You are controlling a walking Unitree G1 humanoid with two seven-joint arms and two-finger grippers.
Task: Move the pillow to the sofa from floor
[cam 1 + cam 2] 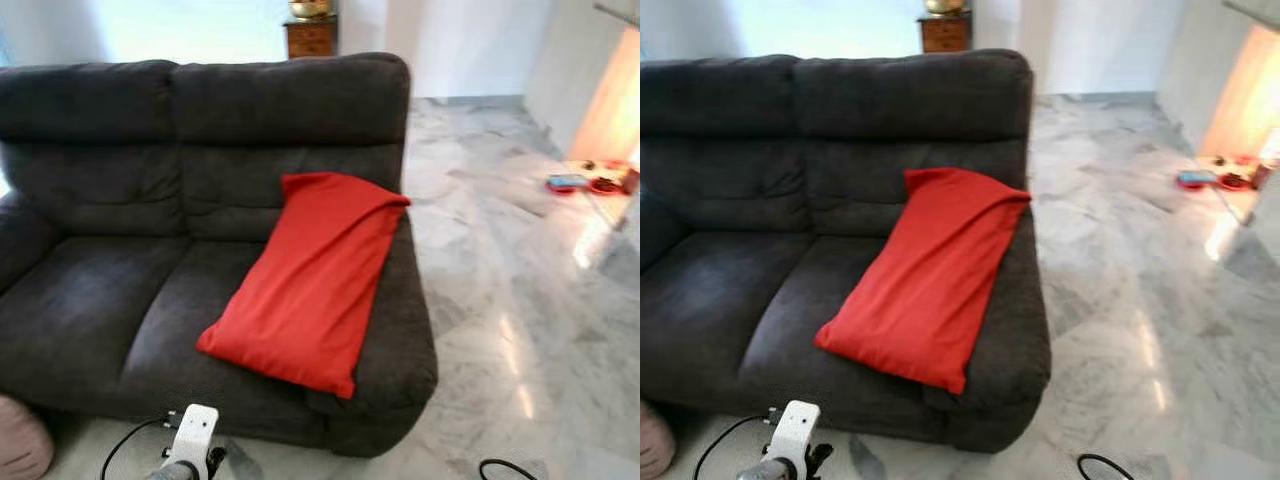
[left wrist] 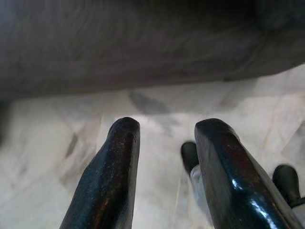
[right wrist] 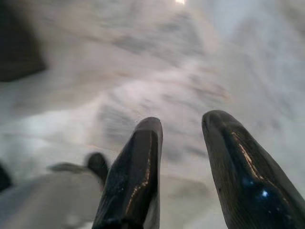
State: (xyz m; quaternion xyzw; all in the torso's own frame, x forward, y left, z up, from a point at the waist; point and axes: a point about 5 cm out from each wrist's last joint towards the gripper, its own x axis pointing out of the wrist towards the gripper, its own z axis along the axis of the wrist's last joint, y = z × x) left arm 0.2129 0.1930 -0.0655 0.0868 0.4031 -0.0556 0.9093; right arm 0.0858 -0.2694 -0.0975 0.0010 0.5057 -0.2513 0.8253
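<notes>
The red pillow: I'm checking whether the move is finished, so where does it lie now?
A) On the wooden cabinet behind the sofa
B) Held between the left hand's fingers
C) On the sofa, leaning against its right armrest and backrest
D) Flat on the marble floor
C: the red pillow lies slanted on the sofa, its upper end up against the backrest and right armrest.

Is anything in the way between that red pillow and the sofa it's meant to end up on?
Nothing visible is. The red fabric pillow already lies on the dark grey two-seat sofa, slanting from the seat up against its armrest. The left gripper and right gripper hang open and empty over the marble floor.
</notes>
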